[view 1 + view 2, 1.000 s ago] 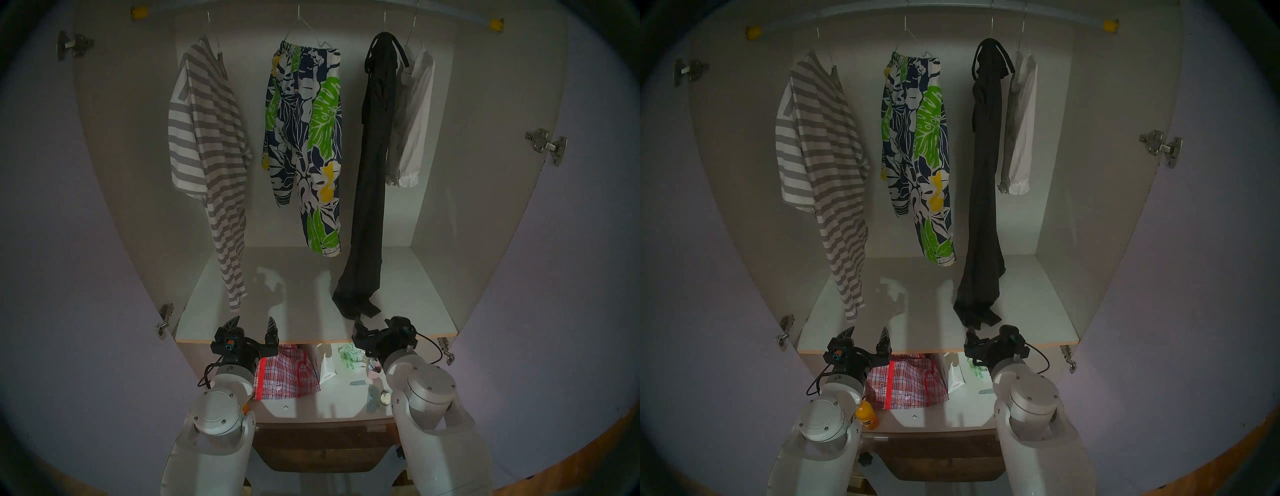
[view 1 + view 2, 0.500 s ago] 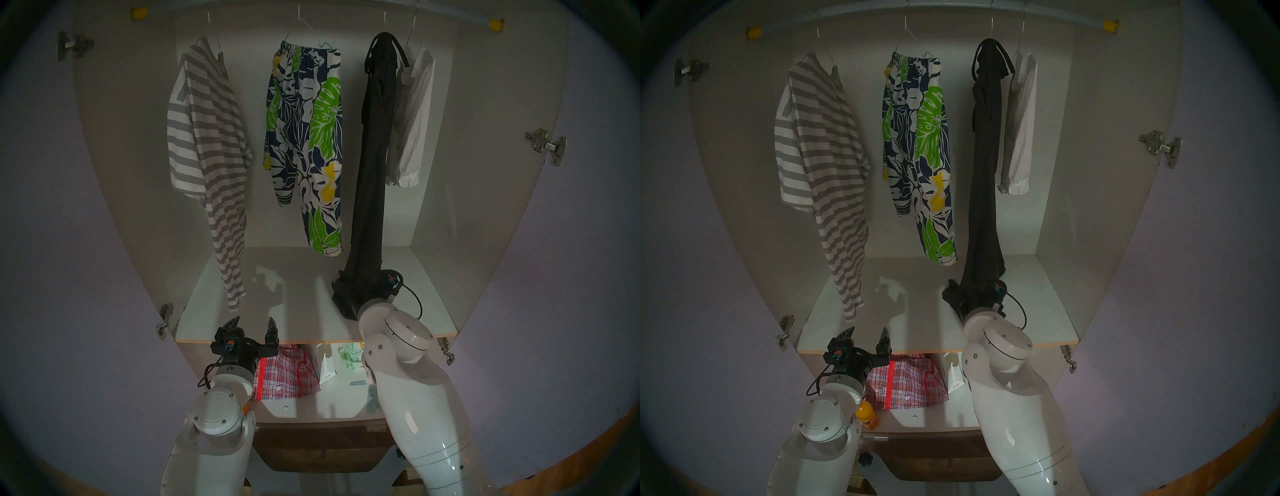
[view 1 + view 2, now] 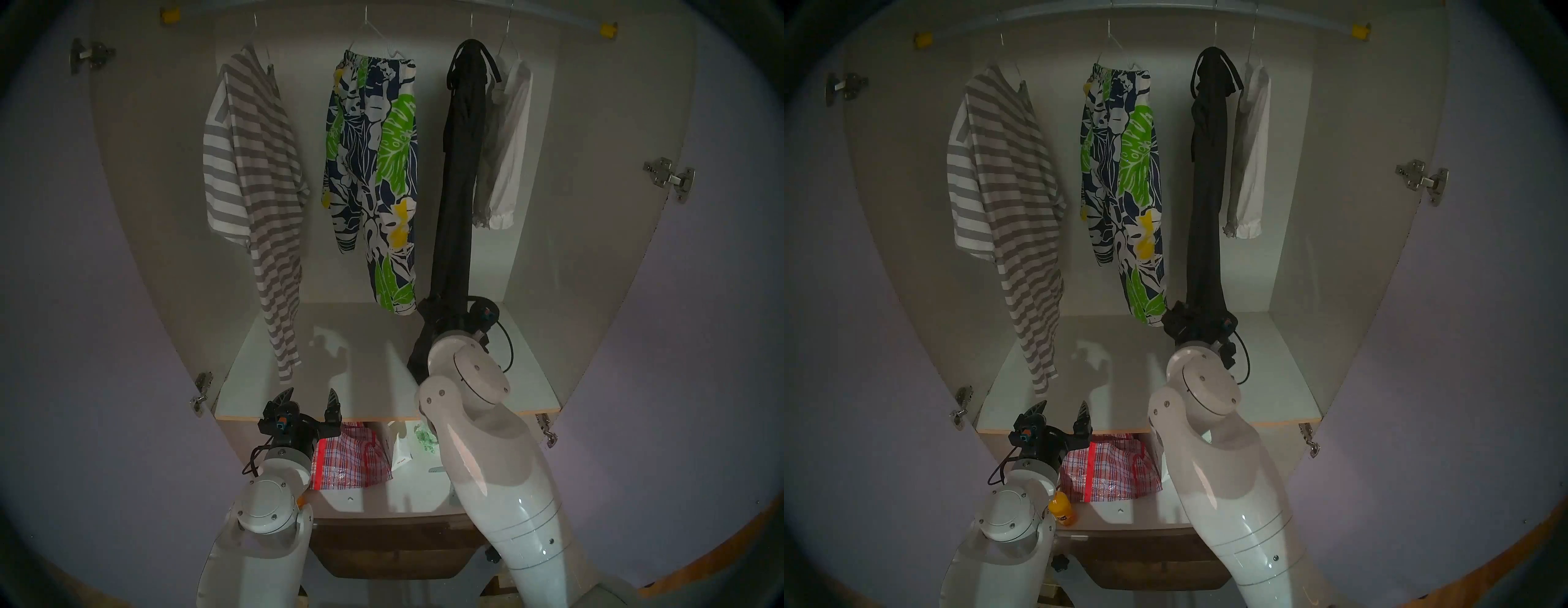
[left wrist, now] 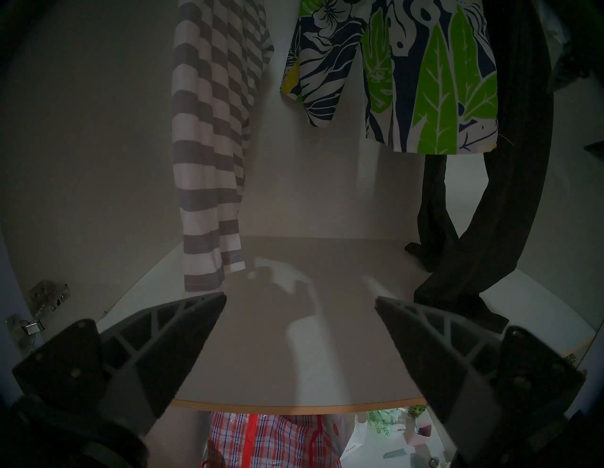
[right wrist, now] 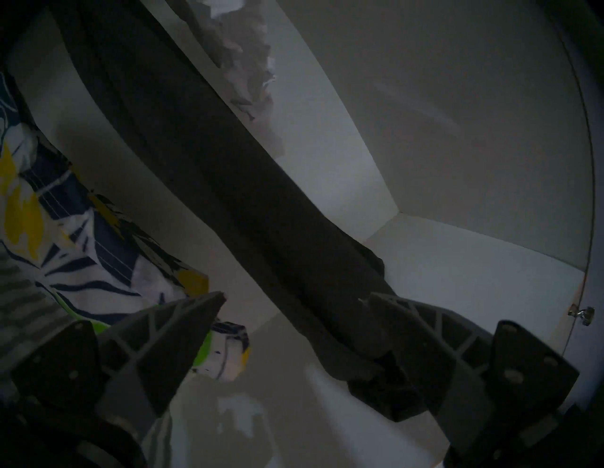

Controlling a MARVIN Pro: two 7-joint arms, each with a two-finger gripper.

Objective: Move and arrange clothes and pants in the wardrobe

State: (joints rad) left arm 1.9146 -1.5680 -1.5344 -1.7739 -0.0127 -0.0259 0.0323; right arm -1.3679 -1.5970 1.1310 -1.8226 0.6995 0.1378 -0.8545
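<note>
- Head views: the black pants [image 3: 456,178] hang from the rail [image 3: 551,12] right of centre, their lower end bunched on the shelf [image 3: 360,373].
- The right gripper [image 5: 297,299] is up against the lower part of the black pants, inside the wardrobe [image 3: 161,178] above the shelf. In the right wrist view its fingers stand apart, the black cloth running down between them and lying against the right-hand finger [image 5: 421,330]; the other finger is clear of it.
- The white blouse [image 3: 507,148] hangs just beside the black pants on their right, touching them near the top.
- The floral shorts [image 3: 375,170] hang at the middle of the rail, their hem close to the right gripper's wrist.
- The striped T-shirt [image 3: 259,182] hangs furthest left, its hem ending just above the shelf.
- The left gripper [image 3: 309,397] hovers at the shelf's front edge, left of centre, fingers wide apart and holding nothing; the left wrist view shows the bare shelf between them.
- Below the shelf lies a red checked bag [image 3: 352,458], with a white paper bag [image 3: 401,450] beside it.
- An orange bottle [image 3: 1062,511] stands by the left arm in the right head view.
</note>
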